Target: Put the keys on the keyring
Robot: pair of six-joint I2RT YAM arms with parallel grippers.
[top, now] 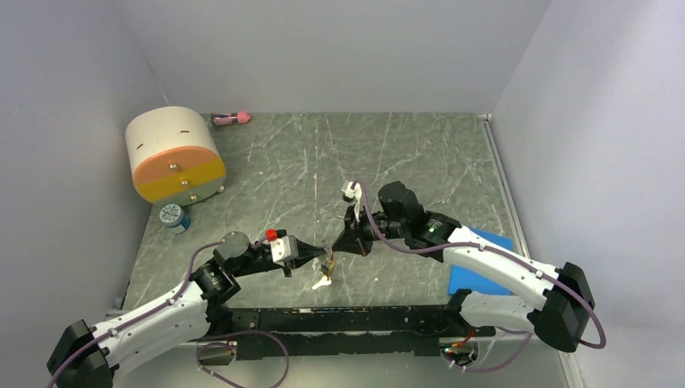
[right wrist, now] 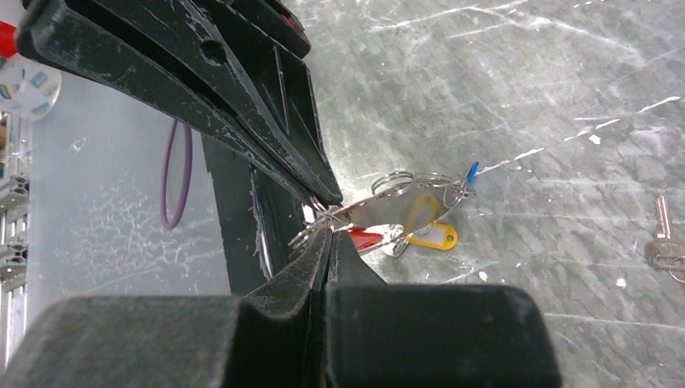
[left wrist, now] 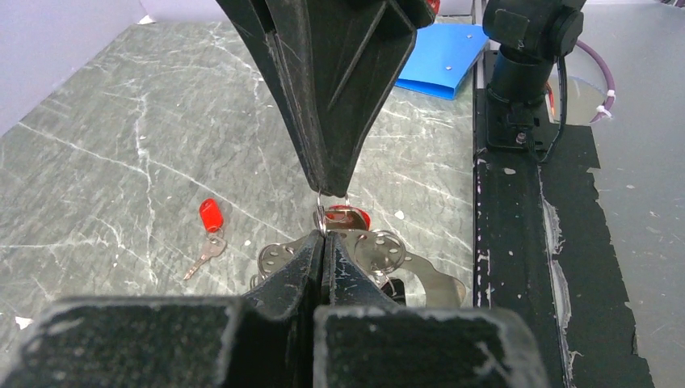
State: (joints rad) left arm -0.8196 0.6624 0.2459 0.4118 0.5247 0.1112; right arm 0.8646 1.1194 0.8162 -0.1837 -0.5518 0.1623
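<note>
Left gripper (left wrist: 323, 236) sits clenched right under its own lens, tips nipping the thin wire of the keyring (left wrist: 380, 252). The right gripper (right wrist: 329, 233) is clenched as well, pinching the same wire from the opposite side. So you have the ring held between the two tips, its flat plate well clear of the table (top: 420, 162). A hung red key (left wrist: 353, 217) seems to sit in the cluster at the ring, beside a yellow tag (right wrist: 428, 228). Farther out, a loose red key (left wrist: 210, 230) lies on the table. I judge you partway, with at least one key left to thread.
</note>
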